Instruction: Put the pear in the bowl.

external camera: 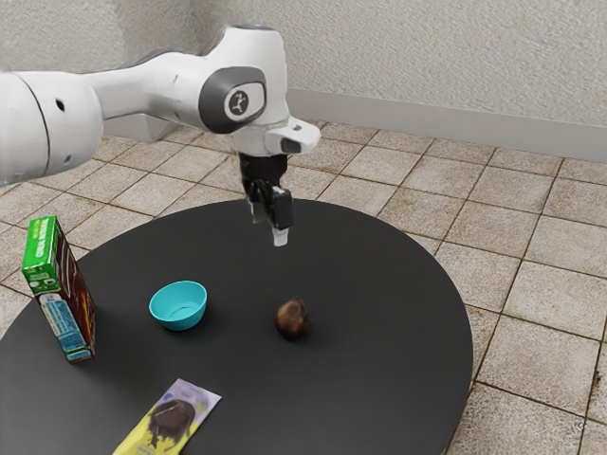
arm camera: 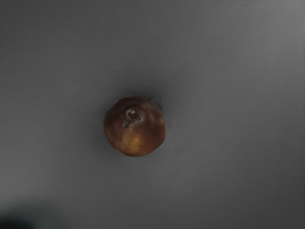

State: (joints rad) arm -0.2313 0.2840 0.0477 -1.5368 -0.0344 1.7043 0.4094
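1. The rounded, brown, smooth-skinned pear (external camera: 292, 319) is seen below the black mechanical hand (external camera: 281, 239) (empty; how far open cannot be judged).
2. If gripped off-centre, it might be rolled away by its curve.

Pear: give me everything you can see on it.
The pear is squat and rounded, dark brown with an amber patch, slightly glossy, a small nub facing up. It rests on the black table, at the exterior view's right of the turquoise bowl; the gripper hangs above, not touching.
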